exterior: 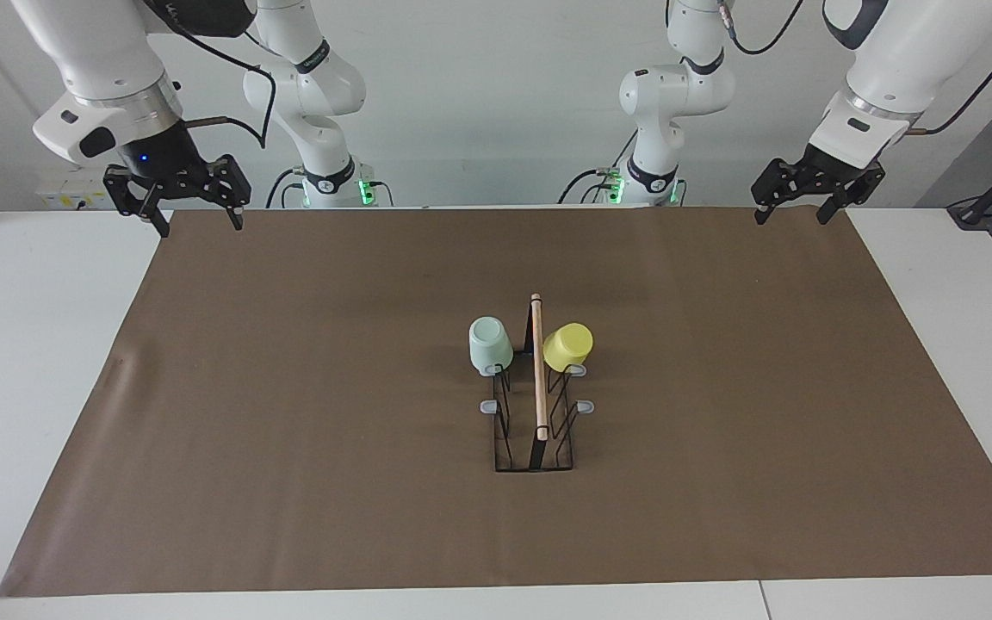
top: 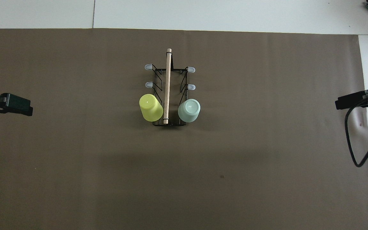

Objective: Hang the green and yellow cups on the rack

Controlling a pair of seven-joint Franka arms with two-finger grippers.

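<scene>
Right gripper (exterior: 195, 211) up over the mat (exterior: 289, 482) corner at its own end – fingers spread, empty. Mid-mat: one rack (exterior: 536, 405), rod running toward and away from the robots; one green cup (exterior: 490, 344) and one yellow cup (exterior: 567, 346), both upside down on the prongs nearest the robots, green on the right arm's side. Left gripper (exterior: 791, 207) likewise spread, empty – both well apart from the rack, neither clearly nearer. Looks done.

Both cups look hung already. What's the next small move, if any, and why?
Probably none beyond parking. The green cup and yellow cup sit upside down on the rack, on its prongs nearest the robots. The left gripper and right gripper hang open and empty, well clear.
</scene>
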